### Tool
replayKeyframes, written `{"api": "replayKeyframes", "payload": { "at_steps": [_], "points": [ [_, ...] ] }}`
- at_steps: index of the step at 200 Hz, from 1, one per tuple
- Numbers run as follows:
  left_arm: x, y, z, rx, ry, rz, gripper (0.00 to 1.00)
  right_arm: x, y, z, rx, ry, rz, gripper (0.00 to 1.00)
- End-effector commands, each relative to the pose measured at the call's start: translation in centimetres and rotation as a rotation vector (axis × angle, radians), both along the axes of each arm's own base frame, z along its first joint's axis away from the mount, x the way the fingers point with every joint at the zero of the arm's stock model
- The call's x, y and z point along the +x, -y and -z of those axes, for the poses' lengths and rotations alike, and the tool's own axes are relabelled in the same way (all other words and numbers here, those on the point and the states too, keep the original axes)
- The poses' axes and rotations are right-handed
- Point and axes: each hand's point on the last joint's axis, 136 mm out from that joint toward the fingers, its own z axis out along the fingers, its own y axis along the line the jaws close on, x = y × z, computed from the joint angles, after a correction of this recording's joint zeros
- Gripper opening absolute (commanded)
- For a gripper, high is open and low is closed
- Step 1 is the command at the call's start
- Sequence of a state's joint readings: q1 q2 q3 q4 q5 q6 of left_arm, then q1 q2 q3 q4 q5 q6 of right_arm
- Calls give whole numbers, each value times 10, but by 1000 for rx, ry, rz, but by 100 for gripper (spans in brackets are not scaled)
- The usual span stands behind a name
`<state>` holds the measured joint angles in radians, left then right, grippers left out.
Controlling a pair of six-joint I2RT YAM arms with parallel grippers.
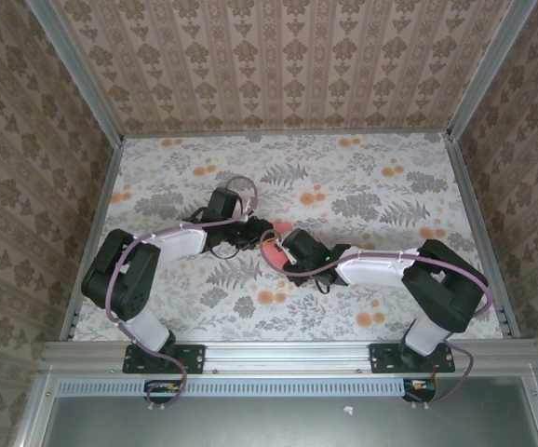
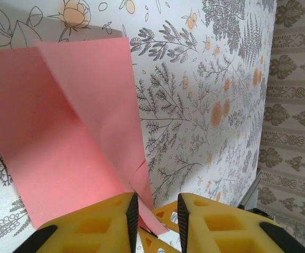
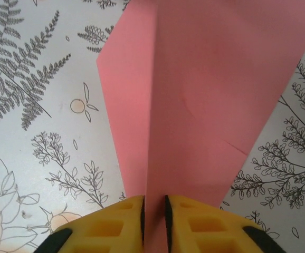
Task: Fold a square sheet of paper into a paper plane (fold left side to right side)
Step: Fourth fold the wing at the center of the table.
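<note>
The salmon-pink sheet of paper [image 3: 205, 79] is folded, with a centre crease and slanted flaps, and is lifted off the table. My right gripper [image 3: 154, 203] is closing on its narrow end along the crease. In the left wrist view the paper [image 2: 63, 132] spreads up and left, its lower tip running down between my fingers. There my left gripper [image 2: 155, 203] stands open, the paper brushing its left pad [image 2: 133, 211]. Yellow fingers [image 2: 160, 213] of the right gripper show just beyond the gap. From above, the left gripper [image 1: 250, 233] and right gripper [image 1: 280, 251] meet at the paper [image 1: 270, 250].
The table [image 1: 362, 186] carries a grey leaf print with orange flower blotches. Patterned walls close it in at the back and both sides, with metal rails [image 1: 469, 214] along the edges. Both arms bend inward across the middle.
</note>
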<state>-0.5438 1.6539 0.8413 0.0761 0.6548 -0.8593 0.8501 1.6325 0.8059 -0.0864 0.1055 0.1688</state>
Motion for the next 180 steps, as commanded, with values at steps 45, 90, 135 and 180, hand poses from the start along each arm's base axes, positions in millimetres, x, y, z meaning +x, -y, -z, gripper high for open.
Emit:
{"api": "replayKeyframes", "payload": {
  "at_steps": [45, 90, 135, 180],
  "points": [
    [-1, -32, -20, 58, 62, -51, 54, -7, -7, 1, 87, -93, 13, 0],
    [-14, -51, -10, 100, 31, -80, 49, -14, -12, 2, 227, -256, 34, 0],
    [-19, -23, 11, 77, -13, -28, 34, -18, -13, 4, 340, -374, 65, 0],
    [-15, -2, 26, 89, -36, 11, 32, -17, -9, 10, 355, -401, 83, 0]
  ]
}}
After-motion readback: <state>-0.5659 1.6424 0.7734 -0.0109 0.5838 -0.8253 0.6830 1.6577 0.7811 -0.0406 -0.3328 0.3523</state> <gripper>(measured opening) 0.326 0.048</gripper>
